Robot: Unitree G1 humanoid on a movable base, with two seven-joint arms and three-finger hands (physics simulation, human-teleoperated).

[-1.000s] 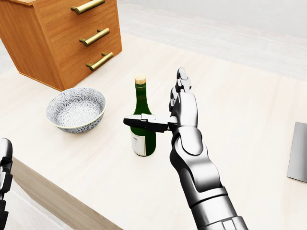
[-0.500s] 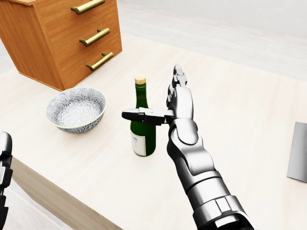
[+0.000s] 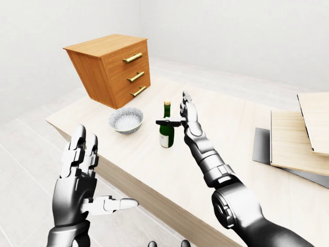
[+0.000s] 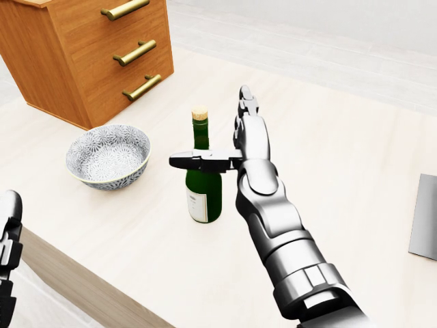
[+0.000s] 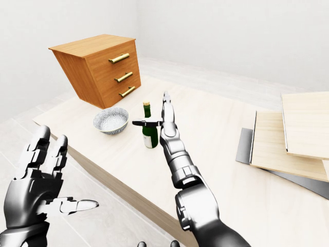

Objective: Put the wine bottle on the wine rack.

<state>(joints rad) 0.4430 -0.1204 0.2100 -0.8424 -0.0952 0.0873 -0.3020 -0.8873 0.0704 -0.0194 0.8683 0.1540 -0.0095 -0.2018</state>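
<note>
A green wine bottle (image 4: 203,186) with a cork and a white label stands upright on the pale table (image 4: 328,157). My right hand (image 4: 217,145) is open just to the right of the bottle. Its fingers (image 4: 247,126) point straight up beside the neck, and its dark thumb (image 4: 194,161) lies across the bottle's shoulder. The fingers do not close round the bottle. My left hand (image 3: 82,175) is open and empty, low at the left, below the table's near edge. I cannot make out a wine rack for certain.
A patterned bowl (image 4: 108,156) sits left of the bottle. A wooden drawer cabinet (image 4: 89,48) with brass handles stands at the top left. Stepped light wood boards (image 3: 300,136) on a grey plate (image 4: 427,219) lie at the right.
My right hand has shifted a little left and further away, closer to the bottle. Its thumb now crosses the bottle higher up. The bottle has not moved.
</note>
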